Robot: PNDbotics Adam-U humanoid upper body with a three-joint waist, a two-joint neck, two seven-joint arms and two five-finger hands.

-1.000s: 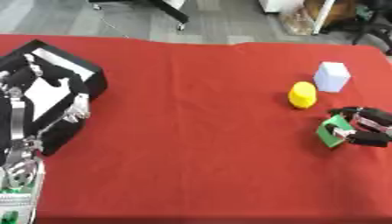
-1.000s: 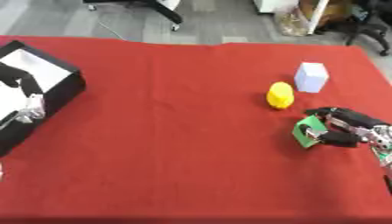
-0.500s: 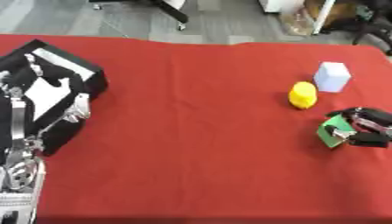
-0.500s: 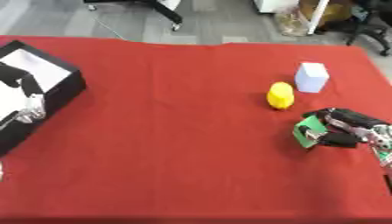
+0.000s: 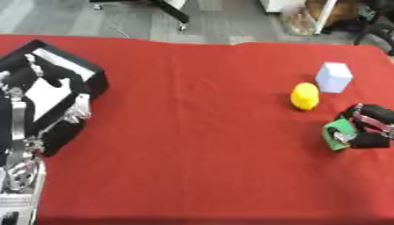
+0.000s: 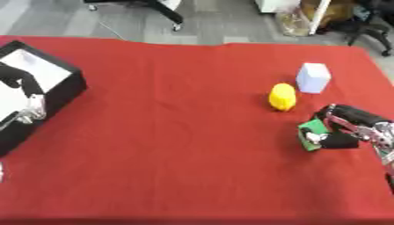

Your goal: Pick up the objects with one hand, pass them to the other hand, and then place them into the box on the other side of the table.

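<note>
A small green block (image 6: 310,131) lies on the red table (image 6: 184,132) at the right. My right hand (image 6: 344,127) is on it, fingers and thumb curled round its right side. Just above and left sits a yellow rounded object (image 6: 282,96), and a white box-shaped object (image 6: 312,78) stands behind that. The black box with a white inside (image 5: 46,94) sits at the table's left edge. My left hand (image 5: 42,79) hangs over the box with its dark fingers bent; the silver forearm runs down the left edge.
Beyond the red table's far edge is grey floor with chair legs and a cardboard box. The wide middle of the cloth lies between the box and the objects.
The right hand's fingers have closed a little more round the green block. The yellow and white objects have not moved.
</note>
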